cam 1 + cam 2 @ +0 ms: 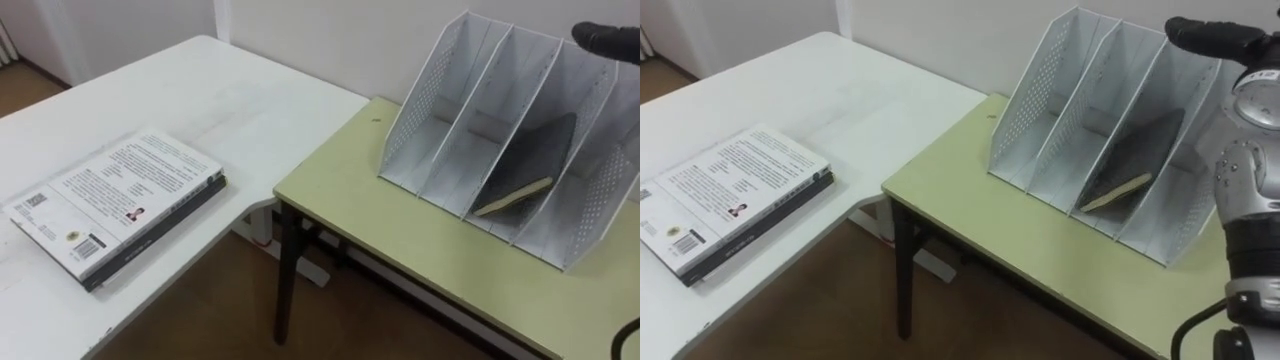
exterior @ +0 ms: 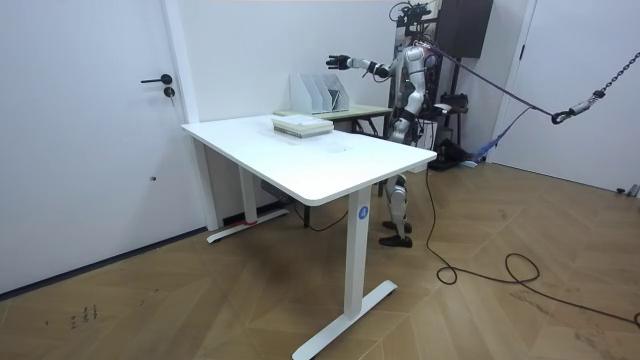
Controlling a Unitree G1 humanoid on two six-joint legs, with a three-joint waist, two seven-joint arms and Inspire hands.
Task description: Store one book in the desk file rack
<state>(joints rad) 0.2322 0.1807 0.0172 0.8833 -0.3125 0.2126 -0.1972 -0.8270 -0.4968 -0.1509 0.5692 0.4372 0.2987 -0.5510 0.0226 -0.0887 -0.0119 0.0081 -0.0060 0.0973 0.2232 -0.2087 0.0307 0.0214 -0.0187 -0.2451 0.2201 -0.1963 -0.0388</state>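
Book (image 1: pixel 530 160) is leaning slantwise inside the file rack (image 1: pixel 410 120), in what looks to be the third compartment counted from the robot's left. Its pale page edge is resting low toward the open front and its dark cover is lying back against a divider. Judging by that, the storing is looking as good as done, and the step in hand is getting clear of the rack cleanly.

Above the rack's far top corner the right robot hand (image 1: pixel 610 42) is hovering, fingers stretched out loosely and holding nothing, apart from the book.

Doing this well is calling for a rise straight up before any sideways swing, so that no finger is catching a divider top. The perforated rack is probably handling as a light thing. It is sitting near the back of the green desk (image 1: pixel 400 240), and a nudge could be sliding or tipping it and spilling the book forward.

Well apart on the white desk (image 1: pixel 230 100), a stack of books (image 1: pixel 120 195) is lying flat, needing no attention for a one-book job.
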